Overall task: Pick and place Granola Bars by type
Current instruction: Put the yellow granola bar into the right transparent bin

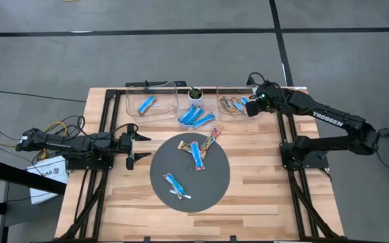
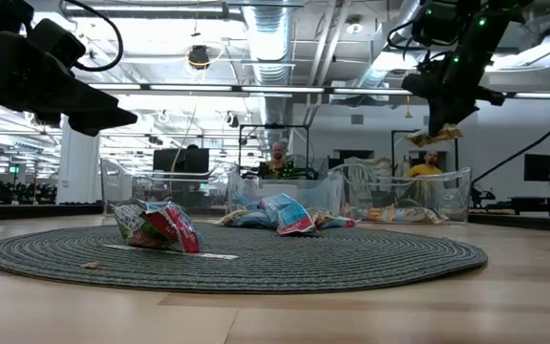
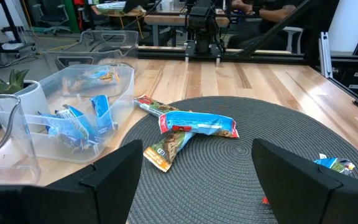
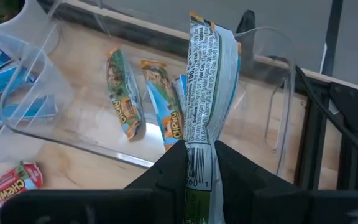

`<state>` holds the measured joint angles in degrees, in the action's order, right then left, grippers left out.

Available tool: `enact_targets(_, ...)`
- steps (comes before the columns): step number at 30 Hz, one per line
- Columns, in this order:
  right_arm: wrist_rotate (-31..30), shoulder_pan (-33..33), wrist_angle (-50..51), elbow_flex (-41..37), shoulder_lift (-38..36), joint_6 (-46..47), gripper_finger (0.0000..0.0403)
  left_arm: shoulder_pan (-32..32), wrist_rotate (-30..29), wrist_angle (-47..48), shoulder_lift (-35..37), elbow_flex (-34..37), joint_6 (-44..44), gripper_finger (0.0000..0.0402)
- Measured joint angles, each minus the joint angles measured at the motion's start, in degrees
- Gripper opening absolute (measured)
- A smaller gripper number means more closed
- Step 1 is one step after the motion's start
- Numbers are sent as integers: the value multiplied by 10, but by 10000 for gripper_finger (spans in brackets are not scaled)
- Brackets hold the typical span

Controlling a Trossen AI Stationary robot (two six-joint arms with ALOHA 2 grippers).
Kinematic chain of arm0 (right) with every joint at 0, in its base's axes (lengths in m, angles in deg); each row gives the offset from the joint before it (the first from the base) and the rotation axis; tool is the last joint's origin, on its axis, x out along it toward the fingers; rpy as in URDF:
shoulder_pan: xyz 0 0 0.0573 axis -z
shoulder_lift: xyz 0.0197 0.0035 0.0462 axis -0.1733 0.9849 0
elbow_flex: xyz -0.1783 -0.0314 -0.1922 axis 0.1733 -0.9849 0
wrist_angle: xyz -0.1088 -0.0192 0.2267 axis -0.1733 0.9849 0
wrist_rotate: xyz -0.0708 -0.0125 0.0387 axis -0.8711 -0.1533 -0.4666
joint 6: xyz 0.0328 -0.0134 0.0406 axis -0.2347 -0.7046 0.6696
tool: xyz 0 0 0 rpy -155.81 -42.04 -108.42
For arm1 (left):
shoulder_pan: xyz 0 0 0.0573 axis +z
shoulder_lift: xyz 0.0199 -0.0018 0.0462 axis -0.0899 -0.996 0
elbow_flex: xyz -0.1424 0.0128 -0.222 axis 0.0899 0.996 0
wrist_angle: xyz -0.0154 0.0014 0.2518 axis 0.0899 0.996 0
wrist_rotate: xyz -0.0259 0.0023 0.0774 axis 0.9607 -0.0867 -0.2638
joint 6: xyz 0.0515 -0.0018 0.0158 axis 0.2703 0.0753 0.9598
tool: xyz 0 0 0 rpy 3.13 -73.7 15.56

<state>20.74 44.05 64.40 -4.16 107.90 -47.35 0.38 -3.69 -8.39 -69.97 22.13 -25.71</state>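
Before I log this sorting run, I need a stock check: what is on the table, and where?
Round mat: one, dark grey, table centre.
Bars on the mat: four; two crossed, one blue, one tan-and-red; one by them; one blue-and-white at the near edge.
Left bin: clear, one blue bar.
Middle bin: blue bars, count unclear.
Right bin: clear, tan bars.
Small plant: one, green, between the left and right bins.
Left gripper: fingers open, empty, beside the mat.
Right gripper: shut on a held bar above the right bin.
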Motion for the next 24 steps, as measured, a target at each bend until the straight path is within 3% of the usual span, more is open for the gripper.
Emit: enact_targets(24, 7, 71, -87, 0, 211, -61, 65, 0, 0, 0, 0, 0, 0, 294)
